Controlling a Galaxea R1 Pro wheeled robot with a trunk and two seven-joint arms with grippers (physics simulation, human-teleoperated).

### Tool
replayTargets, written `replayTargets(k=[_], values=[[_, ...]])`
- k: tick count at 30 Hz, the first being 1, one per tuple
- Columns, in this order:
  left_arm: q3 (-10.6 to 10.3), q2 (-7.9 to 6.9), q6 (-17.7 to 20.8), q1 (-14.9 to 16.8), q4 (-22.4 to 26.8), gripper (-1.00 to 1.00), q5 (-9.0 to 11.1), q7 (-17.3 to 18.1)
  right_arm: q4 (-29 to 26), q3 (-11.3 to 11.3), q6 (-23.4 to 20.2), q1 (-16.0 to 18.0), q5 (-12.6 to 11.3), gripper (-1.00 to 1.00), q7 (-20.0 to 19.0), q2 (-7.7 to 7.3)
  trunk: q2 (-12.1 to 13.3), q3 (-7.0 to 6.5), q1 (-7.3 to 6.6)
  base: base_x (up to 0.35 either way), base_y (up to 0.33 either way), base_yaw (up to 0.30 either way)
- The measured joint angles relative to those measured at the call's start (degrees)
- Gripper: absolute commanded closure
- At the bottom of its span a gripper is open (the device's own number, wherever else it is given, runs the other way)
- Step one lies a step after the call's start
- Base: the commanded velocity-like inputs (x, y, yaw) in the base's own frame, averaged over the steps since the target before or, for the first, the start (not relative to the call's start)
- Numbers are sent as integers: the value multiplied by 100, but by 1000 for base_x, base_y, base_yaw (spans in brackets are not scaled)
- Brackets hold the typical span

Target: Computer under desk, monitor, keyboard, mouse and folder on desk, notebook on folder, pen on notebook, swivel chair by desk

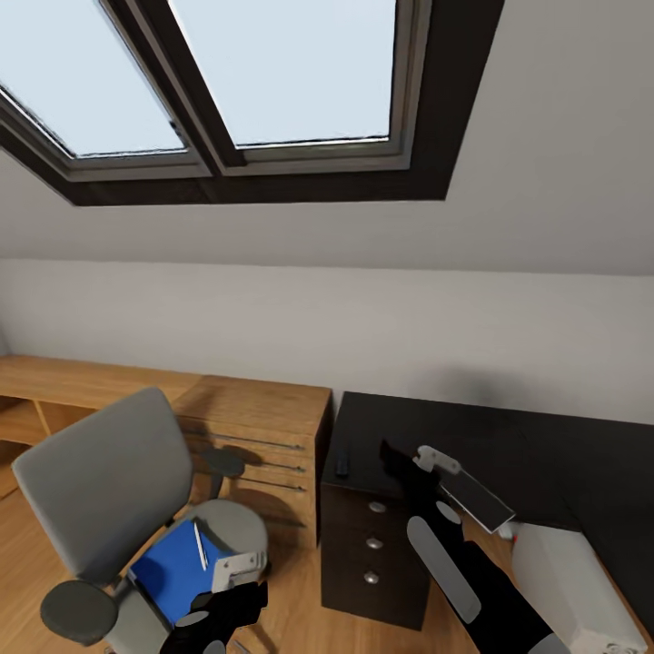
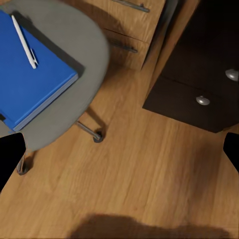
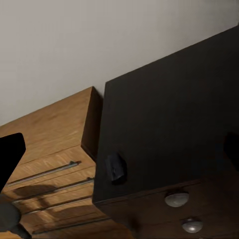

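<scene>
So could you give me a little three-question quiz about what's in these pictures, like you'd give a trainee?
1. True or false: the pen lies on the blue folder.
2. Where is the mouse? A) on the chair B) on the dark desk, near its corner C) on the floor
3. Fill in: the folder rests on the seat of the ____.

Key:
1. True.
2. B, on the desk, above its drawers.
3. Chair.
</scene>
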State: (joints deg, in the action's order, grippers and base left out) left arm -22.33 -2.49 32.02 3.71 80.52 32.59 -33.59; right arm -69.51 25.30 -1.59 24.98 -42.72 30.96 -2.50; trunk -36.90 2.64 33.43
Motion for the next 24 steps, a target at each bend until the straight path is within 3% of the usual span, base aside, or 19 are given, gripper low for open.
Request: replayTargets(k=[7, 9, 15, 21, 24], values=[[-1, 0, 0, 0, 0, -100, 0, -2, 172, 92, 0, 0, 44, -100, -1, 9, 282, -126, -154, 332, 0, 0], [-1, 0, 0, 0, 0, -100, 0, -2, 350, 195, 0, 0, 210, -100, 3, 23, 361, -161, -198, 332, 0, 0], [0, 0, 0, 0, 0, -100, -7, -2, 489, 247, 11, 0, 581, -100, 5, 81, 363, -162, -199, 332, 0, 0], [6, 0, 0, 0, 0, -100, -10, -2, 698, 258, 87, 0, 752, -100, 3, 184, 364, -162, -199, 332, 0, 0], [4, 3, 0, 0, 0, -100, -11, -2, 1019, 263, 103, 14, 798, -100, 1, 308, 363, -162, -199, 332, 0, 0]])
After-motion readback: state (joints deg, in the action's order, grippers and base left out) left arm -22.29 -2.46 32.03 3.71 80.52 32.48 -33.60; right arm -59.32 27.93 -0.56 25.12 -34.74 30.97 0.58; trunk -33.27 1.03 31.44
